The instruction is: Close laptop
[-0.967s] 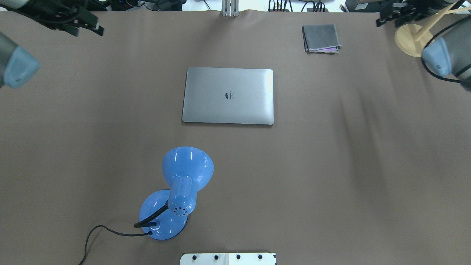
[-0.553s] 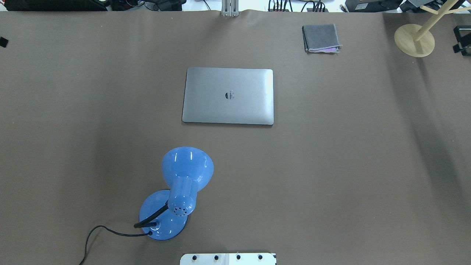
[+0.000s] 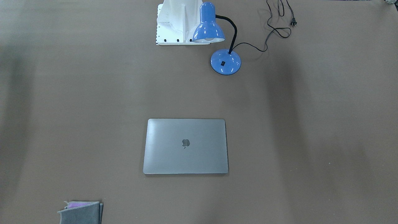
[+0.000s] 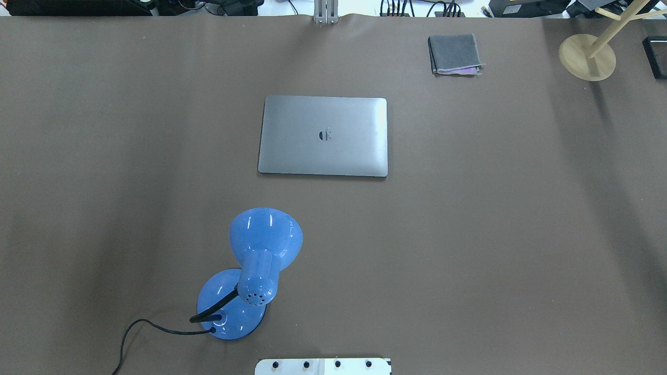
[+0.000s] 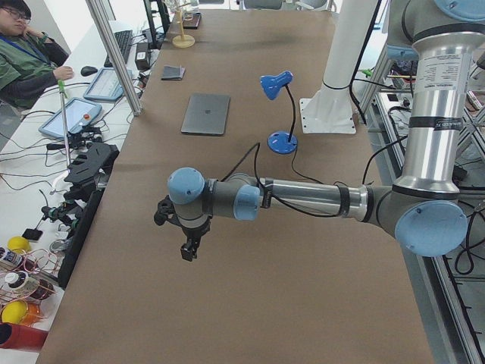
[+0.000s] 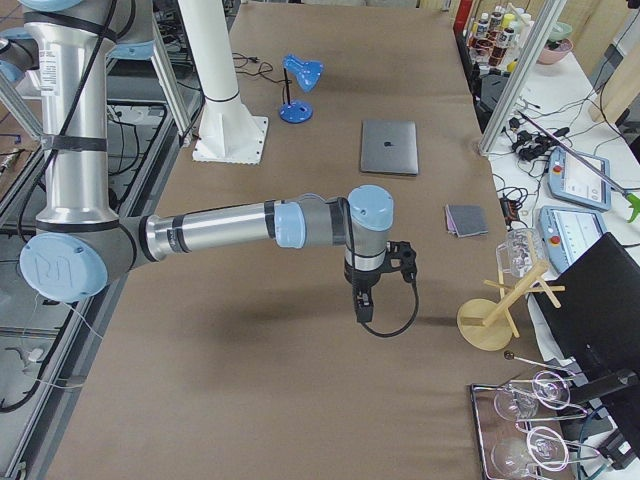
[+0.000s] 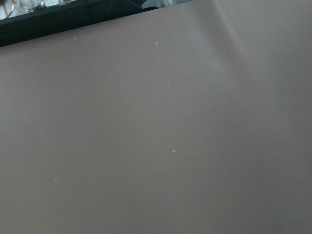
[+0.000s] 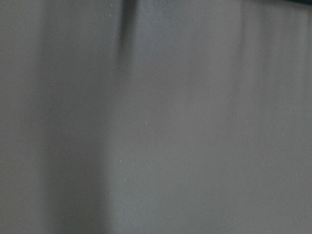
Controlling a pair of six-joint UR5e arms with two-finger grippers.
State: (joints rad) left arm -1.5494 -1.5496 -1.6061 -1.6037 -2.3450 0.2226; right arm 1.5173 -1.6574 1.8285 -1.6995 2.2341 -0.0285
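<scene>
The space-grey laptop lies flat on the brown table cover with its lid down and the dark apple logo facing up; it also shows in the front view and both side views. My left gripper hangs over the table's left end, far from the laptop. My right gripper hangs over the right end, also far from it. Both show only in the side views, so I cannot tell whether they are open or shut. Both wrist views show mostly bare table cover.
A blue desk lamp with a black cord stands near the robot's white base. A folded grey cloth lies at the far right. A wooden stand is at the far right corner.
Both arms, seen in the overhead view's top corners a second ago, have swung outward and left that view. The laptop has not moved.
</scene>
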